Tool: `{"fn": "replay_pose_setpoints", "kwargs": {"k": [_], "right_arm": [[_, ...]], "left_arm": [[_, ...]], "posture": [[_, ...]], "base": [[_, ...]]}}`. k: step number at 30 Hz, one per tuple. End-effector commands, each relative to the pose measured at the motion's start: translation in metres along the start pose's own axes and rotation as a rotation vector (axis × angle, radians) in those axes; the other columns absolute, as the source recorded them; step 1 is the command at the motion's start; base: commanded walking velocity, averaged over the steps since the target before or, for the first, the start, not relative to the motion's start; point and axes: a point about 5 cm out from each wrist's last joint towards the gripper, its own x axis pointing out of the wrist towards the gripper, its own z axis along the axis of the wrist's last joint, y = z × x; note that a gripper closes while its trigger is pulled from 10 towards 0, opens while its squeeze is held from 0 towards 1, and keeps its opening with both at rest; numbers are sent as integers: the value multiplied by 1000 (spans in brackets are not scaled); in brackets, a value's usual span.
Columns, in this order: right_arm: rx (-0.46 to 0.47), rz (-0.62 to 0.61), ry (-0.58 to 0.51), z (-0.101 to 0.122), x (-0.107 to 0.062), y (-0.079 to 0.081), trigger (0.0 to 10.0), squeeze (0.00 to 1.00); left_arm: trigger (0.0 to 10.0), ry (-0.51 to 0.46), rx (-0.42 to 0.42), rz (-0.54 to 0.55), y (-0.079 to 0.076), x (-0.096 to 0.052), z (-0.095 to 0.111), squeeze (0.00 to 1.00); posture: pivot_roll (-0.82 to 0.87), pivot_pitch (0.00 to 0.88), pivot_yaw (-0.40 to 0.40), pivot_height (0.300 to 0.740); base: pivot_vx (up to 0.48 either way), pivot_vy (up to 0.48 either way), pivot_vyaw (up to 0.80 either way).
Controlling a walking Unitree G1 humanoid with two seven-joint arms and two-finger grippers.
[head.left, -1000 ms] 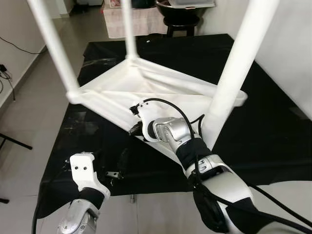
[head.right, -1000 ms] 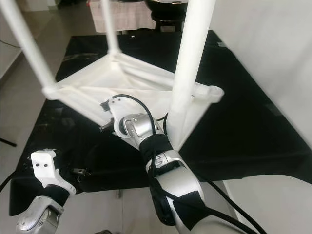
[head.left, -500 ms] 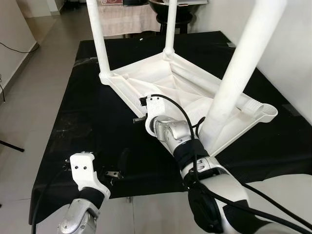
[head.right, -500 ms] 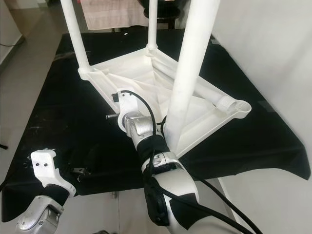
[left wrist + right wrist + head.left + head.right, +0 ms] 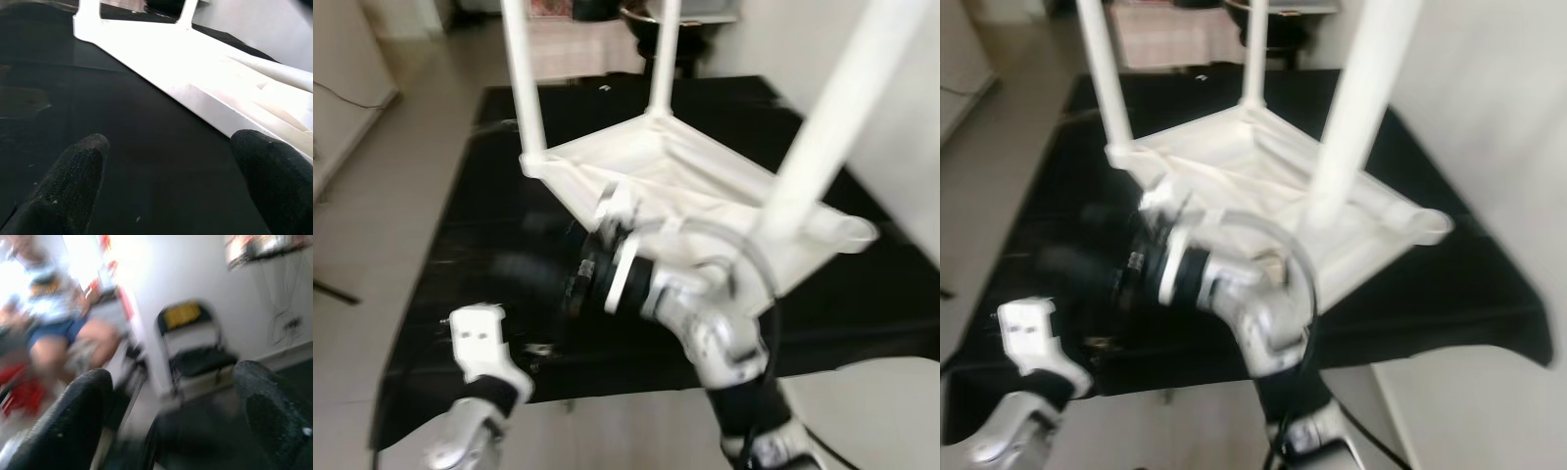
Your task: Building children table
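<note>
A white children's table (image 5: 675, 166) lies upside down on a black cloth (image 5: 499, 225), with three white legs (image 5: 524, 78) pointing up. My right arm (image 5: 646, 289) reaches across the table's near edge, blurred by motion. Its gripper (image 5: 173, 372) is open, empty and points left over the cloth, facing the room. At the bottom left my left gripper (image 5: 168, 142) hovers low over the cloth, open, with nothing between its fingers (image 5: 73, 171). The table's white edge (image 5: 195, 83) lies just beyond it.
The cloth covers a raised work table and ends at a front edge (image 5: 607, 377) near my arms. A white wall (image 5: 901, 117) stands to the right. A dark stool (image 5: 646, 20) and more furniture are at the back. A folding chair (image 5: 195, 342) and a seated person (image 5: 54, 318) appear blurred.
The table has come down from a tilted, lifted pose to lie flatter on the cloth. My right arm has swung left off the table's edge. The left arm has stayed put.
</note>
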Motion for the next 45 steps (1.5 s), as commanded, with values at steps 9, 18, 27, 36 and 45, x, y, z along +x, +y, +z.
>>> {"fn": "replay_pose_setpoints", "kwargs": {"k": [9,18,27,36,45], "right_arm": [[61,-43,269,-16,-113,14,10000,0],[102,-103,431,-6,-169,22,10000,0],[66,-266,764,-7,-218,14,10000,0],[-79,-370,648,11,-202,-14,10000,0],[-214,-128,310,24,-109,-16,10000,0]], "left_arm": [[10000,17,10,1,5,-1,-2,0],[10000,21,11,-6,6,-1,-3,0],[10000,19,14,-8,7,1,-3,0],[10000,16,18,-6,8,2,-3,0],[10000,17,23,-5,7,1,-2,0]], "posture": [[-16,100,-26,740],[-28,92,-24,740],[-27,87,-24,740],[-23,82,-24,740],[-4,81,-23,740]], "base": [[0,0,0],[0,0,0],[0,0,0],[0,0,0],[0,0,0]]}}
